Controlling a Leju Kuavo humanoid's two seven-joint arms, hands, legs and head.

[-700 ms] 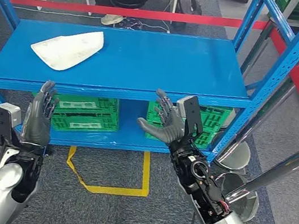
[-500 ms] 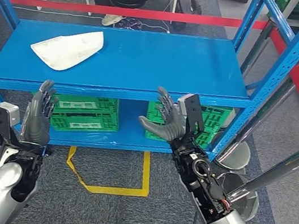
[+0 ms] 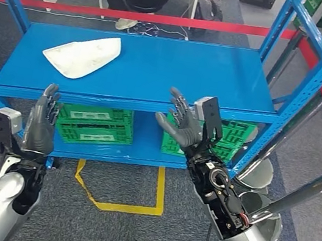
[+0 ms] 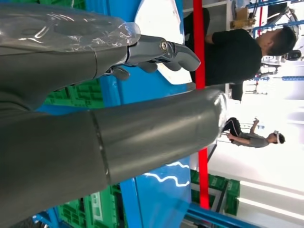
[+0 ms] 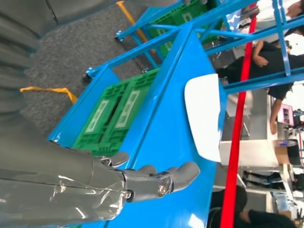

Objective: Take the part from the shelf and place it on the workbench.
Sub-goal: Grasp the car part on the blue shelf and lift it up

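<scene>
From the head view, the white part (image 3: 82, 56) lies on the blue shelf (image 3: 158, 70) toward its left, while the left hand (image 3: 42, 122) and right hand (image 3: 182, 124) are raised before its front edge, fingers spread, holding nothing. The left wrist view adds a person in black (image 4: 232, 52) beyond the red tape (image 4: 199, 42). The right wrist view shows green crates (image 5: 114, 114) on the lower level; their contents cannot be made out.

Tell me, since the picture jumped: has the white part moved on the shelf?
No. The white part lies by the same left rear corner of the blue shelf; only the camera shifted.
</scene>
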